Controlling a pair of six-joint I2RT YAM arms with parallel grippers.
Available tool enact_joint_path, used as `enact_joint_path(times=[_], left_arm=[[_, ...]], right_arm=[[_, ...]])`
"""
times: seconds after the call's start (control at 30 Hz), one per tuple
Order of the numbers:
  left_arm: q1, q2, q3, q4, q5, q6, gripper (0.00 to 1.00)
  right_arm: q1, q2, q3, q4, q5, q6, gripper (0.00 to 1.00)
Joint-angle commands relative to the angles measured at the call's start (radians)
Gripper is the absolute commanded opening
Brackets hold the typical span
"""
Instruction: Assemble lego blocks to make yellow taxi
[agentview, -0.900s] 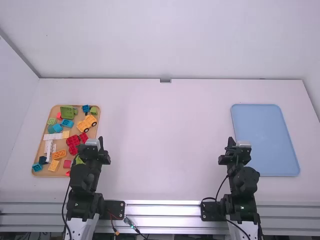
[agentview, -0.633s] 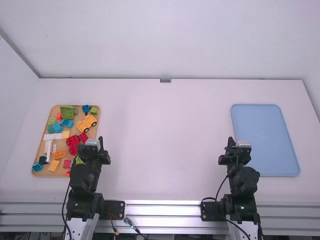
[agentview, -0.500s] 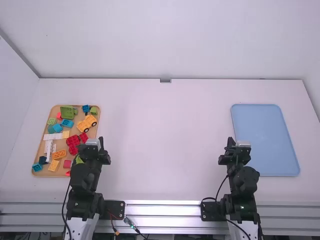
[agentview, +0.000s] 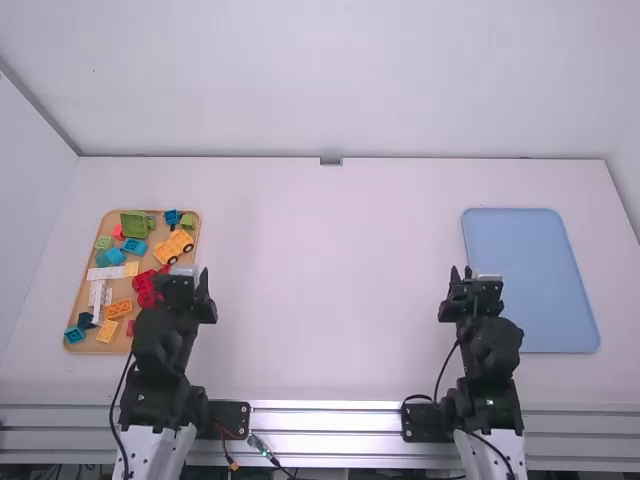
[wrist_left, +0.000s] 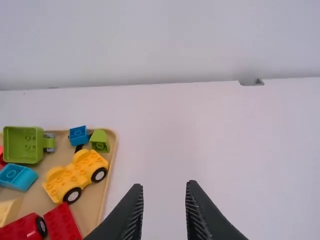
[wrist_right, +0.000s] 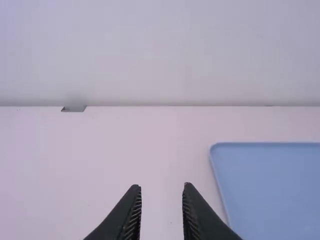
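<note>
Both arms have shifted slightly since the earlier high-view frames, the left one's links leaning farther left. Tray positions unchanged; visible blocks unchanged as well.

Left gripper (agentview: 182, 280): above the table (agentview: 330, 300), at the inner edge of the wooden tray (agentview: 122, 287) as seen from above. Fingers apart, nothing between them. Right gripper (agentview: 475, 280): by the near inner side of the blue tray (agentview: 530, 280), fingers likewise apart, nothing held.

Yellow car base (wrist_left: 66, 180) with black wheels (wrist_left: 72, 195): on the wooden tray, along the edge facing the table's middle. Studs up, set at a slant. Farther from the arms, same tray: green open bin piece (wrist_left: 20, 145), small blue block (wrist_left: 79, 135), green sloped block (wrist_left: 99, 140). Light-blue block (wrist_left: 19, 177) between the bin piece and a pale yellow block (wrist_left: 7, 210). Red brick (wrist_left: 62, 222) near the car base, on its near side.

Nearer the arms: orange brick (agentview: 118, 309), yellow-orange brick (agentview: 107, 331), dark blue block (agentview: 86, 320). Long white piece (agentview: 105, 272) lies across the tray beside the pale yellow block.
</note>
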Motion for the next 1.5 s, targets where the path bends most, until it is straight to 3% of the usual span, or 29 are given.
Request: enact_joint_path(times=[0.0,0.47,0.77,1.0,1.47], left_arm=[[0.008,0.058,0.078,-0.014,-0.011,0.03,0.26],[0.107,0.529,0.502,-0.228,-0.029,0.027,0.53],[0.209,0.966,0.92,-0.519,-0.115,0.126,0.72],[0.236,1.169,1.08,-0.568,-0.19,0.235,0.83],[0.345,1.467,1.299,-0.685,-0.032,0.488,0.97]], right_arm=[[0.005,0.057,0.065,0.013,0.001,-0.013,0.26],[0.022,0.403,0.264,0.1,-0.013,-0.061,0.54],[0.036,0.631,0.397,0.154,-0.022,-0.09,0.72],[0.054,0.772,0.479,0.19,-0.028,-0.108,0.83],[0.121,0.947,0.581,0.253,-0.035,-0.13,0.97]])
